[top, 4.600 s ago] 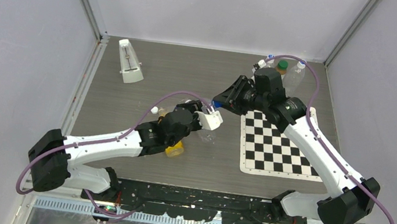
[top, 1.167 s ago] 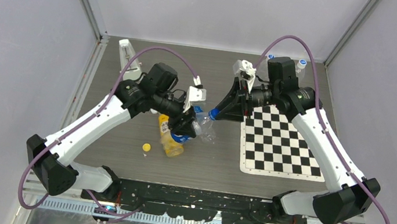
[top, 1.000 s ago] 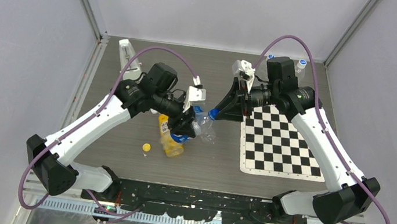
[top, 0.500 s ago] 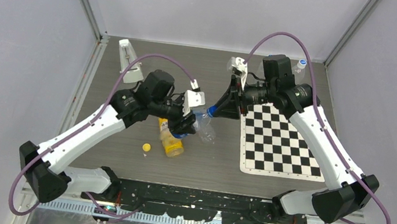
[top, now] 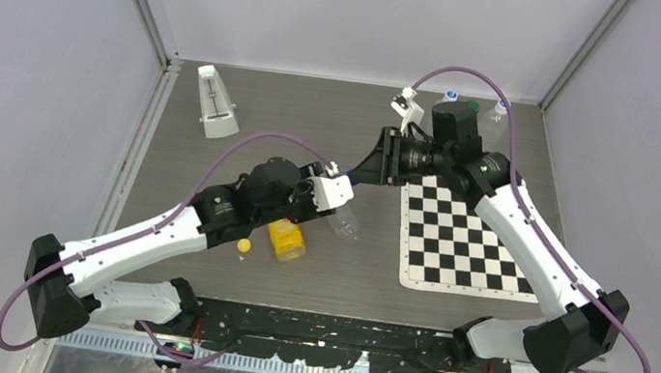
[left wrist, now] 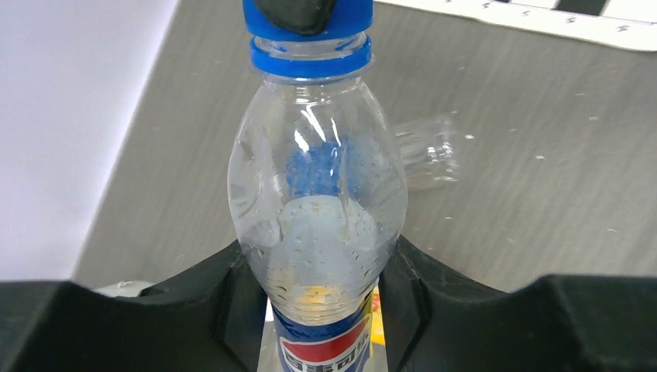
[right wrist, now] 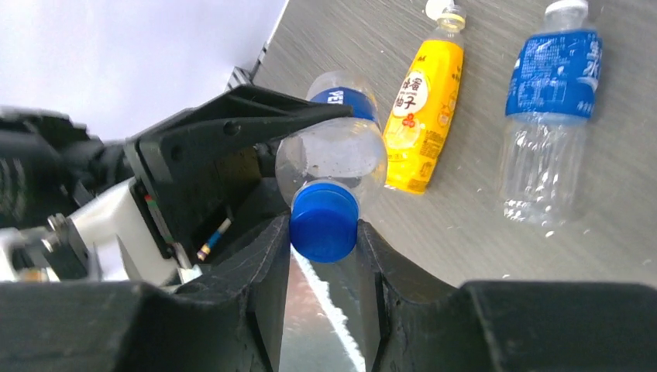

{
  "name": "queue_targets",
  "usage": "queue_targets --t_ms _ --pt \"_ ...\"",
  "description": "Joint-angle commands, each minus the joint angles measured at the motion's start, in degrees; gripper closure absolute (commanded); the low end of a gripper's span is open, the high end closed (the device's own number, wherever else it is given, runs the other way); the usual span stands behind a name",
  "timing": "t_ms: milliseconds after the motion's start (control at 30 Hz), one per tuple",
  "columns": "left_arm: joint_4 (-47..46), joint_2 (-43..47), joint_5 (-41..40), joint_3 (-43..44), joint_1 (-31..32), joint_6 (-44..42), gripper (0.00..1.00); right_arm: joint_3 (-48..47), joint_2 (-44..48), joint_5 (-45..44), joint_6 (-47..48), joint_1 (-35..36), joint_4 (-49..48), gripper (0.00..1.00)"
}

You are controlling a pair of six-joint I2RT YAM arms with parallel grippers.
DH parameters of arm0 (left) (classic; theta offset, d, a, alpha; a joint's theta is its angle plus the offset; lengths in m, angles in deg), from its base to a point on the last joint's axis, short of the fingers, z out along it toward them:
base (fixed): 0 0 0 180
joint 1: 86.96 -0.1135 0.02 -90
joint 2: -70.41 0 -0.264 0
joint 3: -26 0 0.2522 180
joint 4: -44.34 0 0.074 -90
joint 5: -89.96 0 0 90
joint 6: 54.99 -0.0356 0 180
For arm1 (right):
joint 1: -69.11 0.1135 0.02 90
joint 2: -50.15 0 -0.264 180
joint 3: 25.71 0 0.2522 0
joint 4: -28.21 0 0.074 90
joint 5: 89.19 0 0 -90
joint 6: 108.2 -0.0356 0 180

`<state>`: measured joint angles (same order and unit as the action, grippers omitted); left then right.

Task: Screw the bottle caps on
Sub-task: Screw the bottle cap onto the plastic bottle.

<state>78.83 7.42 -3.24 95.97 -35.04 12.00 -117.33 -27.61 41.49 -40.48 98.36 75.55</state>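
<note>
blue cap [right wrist: 324,221]: on the neck of the cola bottle [left wrist: 318,201], sitting a little above the blue neck ring, held above the table [top: 317,116] between the two arms
right gripper [right wrist: 321,232]: fingers pinching the blue cap from both sides; one dark pad shows on the cap at the top edge of the left wrist view
left gripper [left wrist: 319,249]: fingers clamped on the upper body of the cola bottle, just above its label
cola bottle: clear, droplets inside, neck pointing at the right gripper
cap tightness: cannot tell
yellow cap [top: 243,245]: loose on the table, just beside the left arm, near the yellow bottle [top: 285,239]
yellow bottle: lying on its side, partly under the left arm
water bottle [right wrist: 546,116]: blue label, lying beside the yellow bottle, not touching it
checkered mat [top: 461,239]: flat on the table, under the right arm
back right corner: a few more bottles [top: 495,119] standing, too small to detail
</note>
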Motion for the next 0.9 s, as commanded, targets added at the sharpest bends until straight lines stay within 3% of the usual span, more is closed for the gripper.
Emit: queue_targets --t_ms 0,167,300,367,400,533,667,867 --pt "-22.4 1.0 -13.1 0.2 6.3 -8.9 1.0 6.0 2.7 -9.4 -17.8 1.6 -2.4 0.99" --pt "-29.6 -2.0 -22.7 -2.6 12.2 -18.2 1.0 10.8 5.7 -14.6 -29.9 2.3 -8.7 0.99" --pt "-27.3 -2.8 -24.3 -2.1 12.6 -16.4 1.0 11.5 7.3 -18.0 -31.5 2.4 -9.9 0.98" --pt "-24.7 -2.8 -24.5 -1.5 12.6 -14.4 1.0 11.4 8.0 -18.6 -31.5 2.3 -10.5 0.88" --pt "-22.8 -2.9 -24.8 -1.0 12.6 -13.6 1.0 11.3 8.3 -18.7 -31.0 2.1 -10.8 0.72" --pt "-13.9 -2.8 -24.0 0.6 11.4 -8.7 1.0 10.0 10.7 -19.7 -25.7 1.0 -11.4 0.39" --pt "-6.9 -1.2 -19.1 0.7 8.8 -3.3 1.0 8.3 13.9 -19.4 -16.3 0.5 -10.7 0.22" --pt "3.9 0.3 -1.1 2.6 1.9 3.3 1.0 10.2 21.3 -20.2 -0.4 0.5 -7.8 0.12"
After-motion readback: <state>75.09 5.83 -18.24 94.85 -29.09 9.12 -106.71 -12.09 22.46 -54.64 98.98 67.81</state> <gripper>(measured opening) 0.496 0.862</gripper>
